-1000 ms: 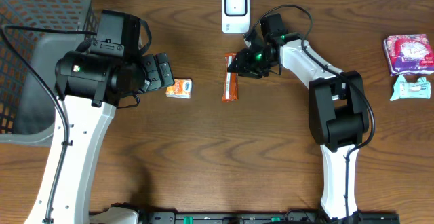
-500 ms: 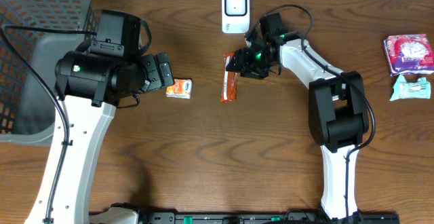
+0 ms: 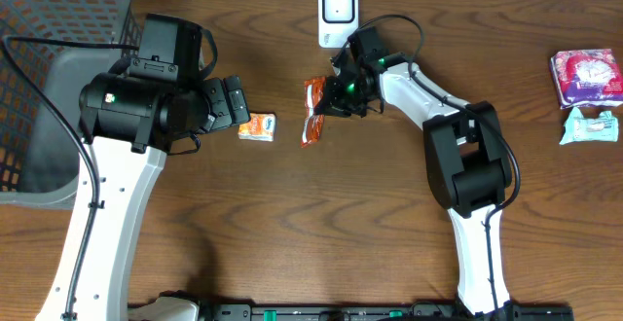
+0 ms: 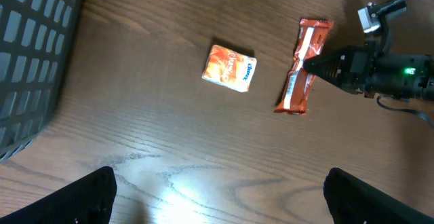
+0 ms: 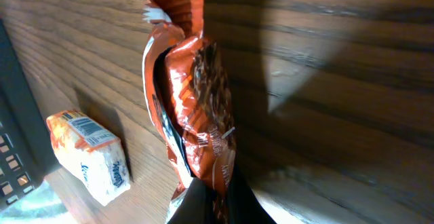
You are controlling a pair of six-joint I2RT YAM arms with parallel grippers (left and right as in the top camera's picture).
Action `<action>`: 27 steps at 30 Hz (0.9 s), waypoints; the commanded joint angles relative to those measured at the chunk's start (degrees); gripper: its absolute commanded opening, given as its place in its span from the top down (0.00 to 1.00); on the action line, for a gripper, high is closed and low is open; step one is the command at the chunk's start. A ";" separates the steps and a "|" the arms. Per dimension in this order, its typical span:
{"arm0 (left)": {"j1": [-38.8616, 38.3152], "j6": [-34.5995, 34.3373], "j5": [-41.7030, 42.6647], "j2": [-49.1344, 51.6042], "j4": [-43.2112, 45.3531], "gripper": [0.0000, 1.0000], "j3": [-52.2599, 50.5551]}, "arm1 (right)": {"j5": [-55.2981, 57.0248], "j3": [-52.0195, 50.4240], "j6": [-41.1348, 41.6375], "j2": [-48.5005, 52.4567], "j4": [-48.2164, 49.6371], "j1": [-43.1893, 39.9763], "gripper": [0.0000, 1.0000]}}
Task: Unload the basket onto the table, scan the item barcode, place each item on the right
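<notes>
An orange-brown snack wrapper (image 3: pixel 312 112) lies tilted on the table in front of the white scanner (image 3: pixel 338 14). My right gripper (image 3: pixel 337 94) is shut on the wrapper's right edge. In the right wrist view the wrapper (image 5: pixel 196 95) rises from between the pinched black fingers (image 5: pixel 196 207), with my right gripper (image 5: pixel 218 200) at the bottom edge. The left wrist view shows the same wrapper (image 4: pixel 302 68) held by the right arm's tip. My left gripper (image 4: pixel 218 197) stands open over bare wood; from overhead my left gripper (image 3: pixel 235 105) hovers just left of a small orange tissue pack (image 3: pixel 257 126).
A grey mesh basket (image 3: pixel 39 78) fills the far left. The tissue pack (image 4: pixel 230 68) lies left of the wrapper, also seen as the tissue pack (image 5: pixel 91 156) from the right wrist. A pink packet (image 3: pixel 587 76) and a teal packet (image 3: pixel 591 125) lie at the far right.
My right gripper has closed on the snack wrapper and shifted it a little left, tilting it. The left arm has not moved.
</notes>
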 commanded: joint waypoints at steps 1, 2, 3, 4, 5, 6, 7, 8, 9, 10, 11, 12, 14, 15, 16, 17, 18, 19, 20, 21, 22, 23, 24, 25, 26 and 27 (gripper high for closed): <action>0.20 0.52 -0.48 -0.11 -0.02 0.02 0.70 | 7.02 -0.31 -1.90 0.81 -1.99 -1.99 0.99; 0.20 0.52 -0.48 -0.11 -0.02 0.02 0.72 | 7.82 0.07 -2.49 -0.35 -2.64 -2.51 0.99; 0.20 0.52 -0.48 -0.11 -0.02 0.02 0.72 | 9.29 0.46 -2.73 -1.66 -3.56 -2.99 0.99; 0.20 0.52 -0.48 -0.11 -0.02 0.02 0.72 | 11.08 0.81 -3.06 -2.99 -4.46 -3.43 0.99; 0.20 0.52 -0.48 -0.11 -0.02 0.02 0.70 | 13.20 1.11 -3.67 -4.76 -5.46 -3.85 0.99; 0.20 0.52 -0.48 -0.11 -0.02 0.02 0.70 | 14.97 1.27 -4.11 -6.08 -6.19 -4.11 0.99; 0.20 0.52 -0.48 -0.11 -0.02 0.02 0.72 | 17.73 1.33 -4.76 -7.80 -7.19 -4.37 0.99; 0.20 0.52 -0.48 -0.11 -0.02 0.02 0.72 | 20.63 1.36 -5.25 -9.35 -8.26 -4.42 0.99; 0.20 0.52 -0.48 -0.11 -0.02 0.02 0.72 | 24.11 1.36 -5.81 -10.78 -9.60 -4.42 0.99; 0.20 0.52 -0.48 -0.11 -0.02 0.02 0.72 | 28.74 1.36 -6.49 -12.20 -11.37 -4.28 0.99; 0.20 0.52 -0.48 -0.11 -0.02 0.02 0.72 | 32.94 1.36 -7.13 -13.27 -12.98 -4.07 0.99; 0.20 0.52 -0.50 -0.11 -0.02 0.02 0.70 | 37.38 1.36 -7.61 -14.12 -14.67 -3.85 0.99; 0.20 0.55 -0.48 -0.11 -0.02 0.02 0.72 | 48.13 1.33 -7.76 -14.97 -18.25 -3.23 0.99; 0.20 0.52 -0.48 -0.11 -0.02 0.02 0.72 | 52.17 1.33 -7.76 -15.04 -19.54 -3.02 0.99; 0.20 0.52 -0.50 -0.11 -0.02 0.02 0.72 | 57.07 1.33 -7.74 -15.02 -20.96 -2.78 0.99; 0.20 0.52 -0.48 -0.11 -0.02 0.02 0.72 | 62.31 1.25 -7.72 -14.62 -22.32 -2.54 0.99; 0.20 0.55 -0.48 -0.11 -0.02 0.02 0.72 | 66.40 1.11 -7.72 -14.27 -23.28 -2.36 0.99; 0.20 0.52 -0.48 -0.11 -0.02 0.02 0.72 | 69.83 1.05 -7.72 -13.81 -24.04 -2.14 0.99; 0.20 0.52 -0.50 -0.11 -0.02 0.02 0.72 | 73.07 1.03 -7.72 -13.14 -24.74 -1.97 0.99; 0.20 0.55 -0.50 -0.11 -0.02 0.02 0.72 | 74.99 1.01 -7.74 -12.55 -25.05 -1.77 0.99; 0.20 0.52 -0.48 -0.11 -0.02 0.02 0.72 | 75.76 1.01 -7.74 -11.87 -25.14 -1.64 0.99; 0.20 0.52 -0.48 -0.11 -0.02 0.02 0.72 | 75.69 1.01 -7.74 -11.23 -25.11 -1.51 0.99; 0.20 0.52 -0.48 -0.11 -0.02 0.02 0.72 | 75.06 1.01 -7.74 -10.54 -24.98 -1.38 0.99; 0.20 0.52 -0.50 -0.11 0.00 0.02 0.72 | 74.44 1.01 -7.69 -9.86 -24.85 -1.20 0.99; 0.20 0.55 -0.48 -0.11 -0.02 0.02 0.72 | 73.59 1.01 -7.69 -8.92 -24.48 -0.94 0.99; 0.20 0.55 -0.48 -0.11 -0.02 0.02 0.72 | 72.61 1.01 -7.72 -8.02 -24.04 -0.63 0.99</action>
